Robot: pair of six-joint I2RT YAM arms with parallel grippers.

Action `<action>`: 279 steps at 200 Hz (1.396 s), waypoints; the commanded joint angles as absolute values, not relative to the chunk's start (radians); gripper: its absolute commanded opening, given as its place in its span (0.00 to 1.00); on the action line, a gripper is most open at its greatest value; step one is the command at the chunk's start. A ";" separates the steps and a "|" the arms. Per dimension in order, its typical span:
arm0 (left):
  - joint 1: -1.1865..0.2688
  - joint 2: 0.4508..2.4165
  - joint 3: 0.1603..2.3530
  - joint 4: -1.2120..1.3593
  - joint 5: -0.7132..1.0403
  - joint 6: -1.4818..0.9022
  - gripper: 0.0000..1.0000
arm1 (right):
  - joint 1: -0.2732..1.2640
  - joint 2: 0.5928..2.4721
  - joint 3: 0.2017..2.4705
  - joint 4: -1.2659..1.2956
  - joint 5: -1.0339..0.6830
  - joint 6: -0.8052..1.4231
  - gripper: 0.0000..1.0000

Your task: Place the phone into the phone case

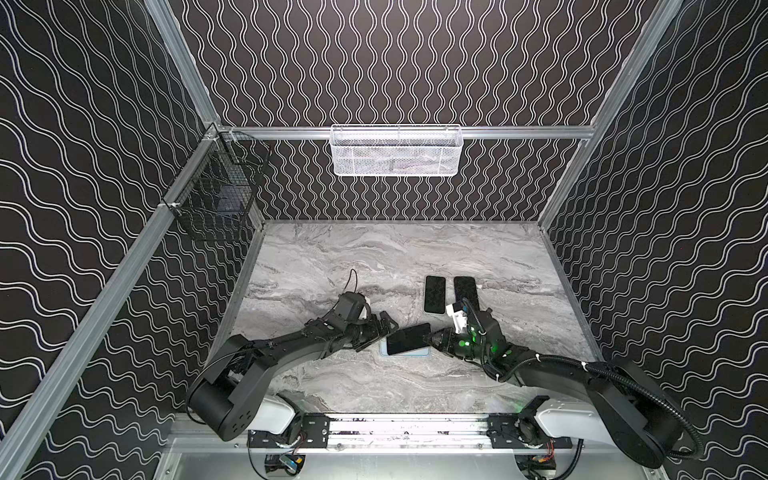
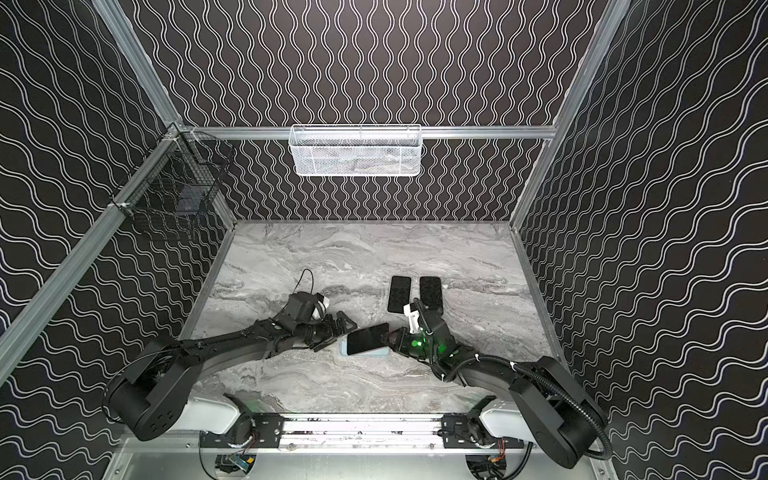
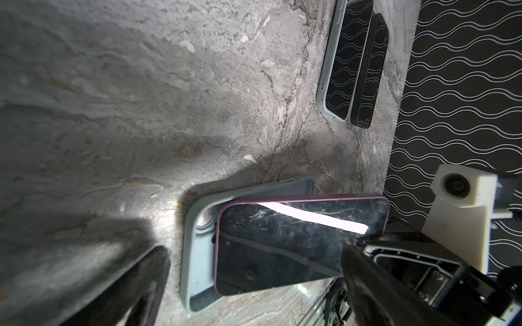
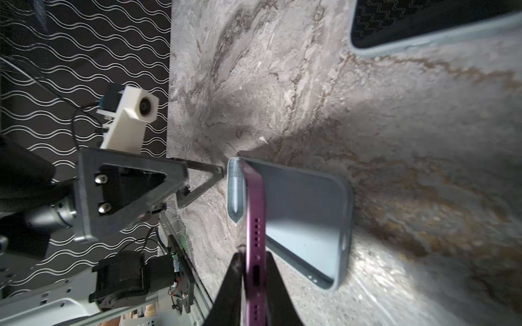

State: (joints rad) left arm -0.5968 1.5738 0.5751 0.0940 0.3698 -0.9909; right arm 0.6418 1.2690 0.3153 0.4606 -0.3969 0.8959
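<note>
The right tool (image 1: 429, 339) is clamping the rigid, slick phone (image 1: 409, 338) by its right end over the case (image 1: 385, 353), left tool (image 1: 379, 333) gaping.

my walls (image 1: 395, 62): black, wavy white lines | table (image 1: 374, 257): grey marble | far: white mesh basket (image 1: 397, 151) | left: black wire basket (image 1: 216, 195)

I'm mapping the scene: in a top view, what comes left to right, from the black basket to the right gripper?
Black basket → left gripper, open → phone, tilted over the blue case → right gripper, shut on the phone's end. The two rear phones overlap it, so omitted.
</note>
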 commanded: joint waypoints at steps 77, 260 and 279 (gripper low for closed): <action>-0.602 1.586 0.574 0.140 0.377 -0.998 0.98 | 0.662 1.271 0.348 0.416 -0.342 0.836 0.28; -0.604 1.598 0.570 0.153 0.379 -1.009 0.98 | 0.739 1.302 0.395 0.324 -0.226 0.746 0.43; -0.604 1.597 0.568 0.152 0.379 -1.009 0.98 | 0.742 1.305 0.396 0.320 -0.219 0.743 0.47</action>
